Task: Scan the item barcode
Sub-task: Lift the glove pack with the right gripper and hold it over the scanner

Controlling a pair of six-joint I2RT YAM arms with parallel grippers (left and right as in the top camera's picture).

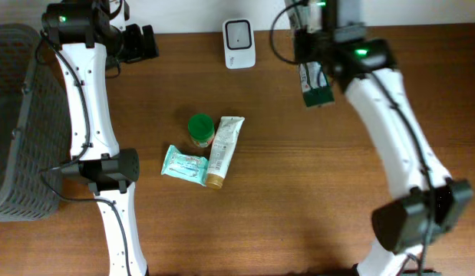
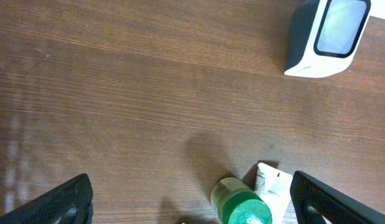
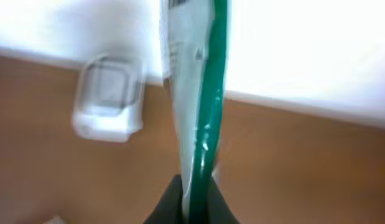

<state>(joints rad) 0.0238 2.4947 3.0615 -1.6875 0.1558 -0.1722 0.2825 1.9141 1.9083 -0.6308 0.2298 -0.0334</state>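
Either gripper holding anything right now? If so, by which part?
The right gripper is shut on a green-and-white packet, pinching it by one long edge, seen edge-on. The left gripper is open and empty.

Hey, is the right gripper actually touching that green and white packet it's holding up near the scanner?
Touching. The right wrist view shows the right gripper with its jaws pinched shut on the edge of the packet, with no gap between them.

Wooden table [image 1: 314,199]: white scanner [image 1: 239,43] at back; green-lidded jar [image 1: 201,130], tube [image 1: 224,150], teal packet [image 1: 184,165] clustered mid-table.
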